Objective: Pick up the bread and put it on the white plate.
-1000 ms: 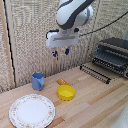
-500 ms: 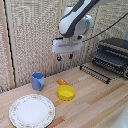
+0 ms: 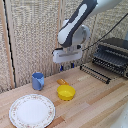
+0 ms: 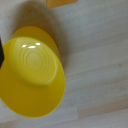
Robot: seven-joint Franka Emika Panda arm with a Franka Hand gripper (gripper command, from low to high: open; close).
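Note:
The loaf [image 3: 61,81] is a small orange-brown chunk on the wooden table, just behind the yellow bowl [image 3: 66,92]. In the wrist view a corner of the loaf [image 4: 61,3] shows at the picture's edge beside the yellow bowl [image 4: 32,70]. My gripper [image 3: 66,65] hangs in the air above and slightly behind the loaf, its two short blue fingers pointing down with a gap between them, holding nothing. The white dish [image 3: 32,110] with its floral rim lies at the front, on the exterior view's left, with nothing on it.
A blue cup [image 3: 38,81] stands behind the white dish. A dark toaster oven [image 3: 113,55] with a pulled-out wire rack [image 3: 95,72] sits on the exterior view's right. A woven screen backs the table.
The arm has moved down and toward the exterior view's right, bringing the gripper lower over the loaf and bowl. Nothing on the table has moved.

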